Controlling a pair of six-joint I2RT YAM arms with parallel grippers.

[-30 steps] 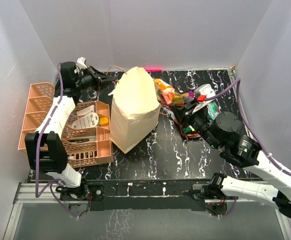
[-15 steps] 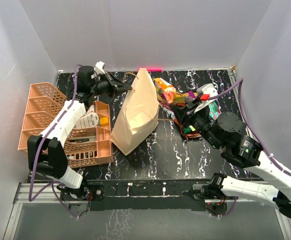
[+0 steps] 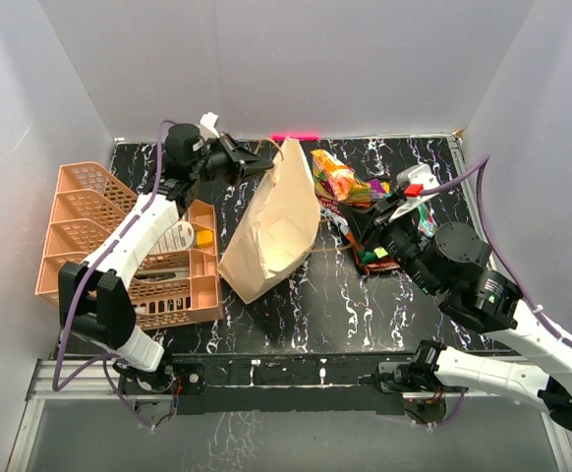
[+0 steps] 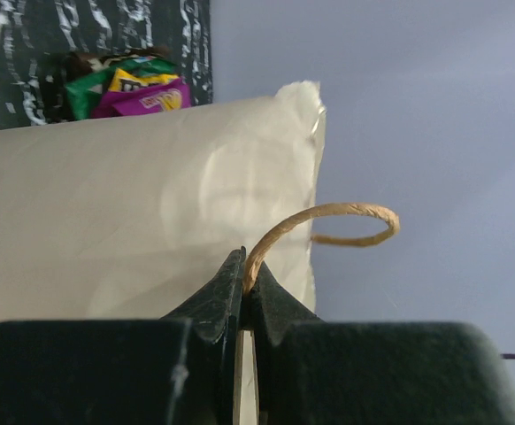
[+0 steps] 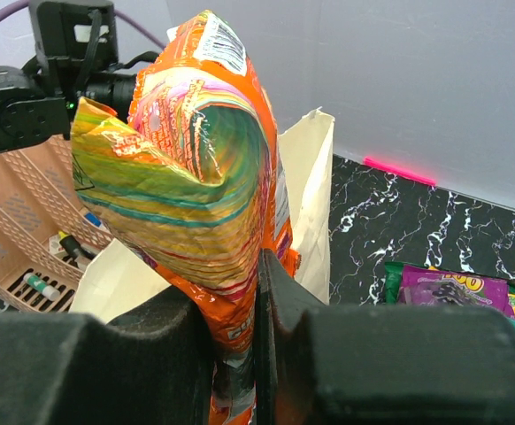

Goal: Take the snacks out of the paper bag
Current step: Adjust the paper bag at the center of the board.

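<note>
The tan paper bag (image 3: 274, 226) leans toward the right in the middle of the table. My left gripper (image 3: 255, 165) is shut on one thin looped handle (image 4: 337, 212) at the bag's top edge, and the bag's cream side (image 4: 134, 212) fills the left wrist view. My right gripper (image 3: 353, 214) is shut on the bottom of an orange-yellow snack packet (image 3: 337, 177), held up just right of the bag's mouth; the packet (image 5: 196, 150) fills the right wrist view above the gripper (image 5: 240, 301). Other snacks (image 3: 376, 258) lie in a pile under the right arm, green and purple ones (image 5: 448, 288) among them.
The orange mesh basket (image 3: 75, 202) with white tubes and bottles stands left of the bag, under the left arm. Grey walls close the back and both sides. A pink strip (image 3: 294, 136) lies at the back edge.
My left gripper has moved right with the handle and tipped the bag from upright to leaning right. My right gripper still holds the orange packet in about the same place.
</note>
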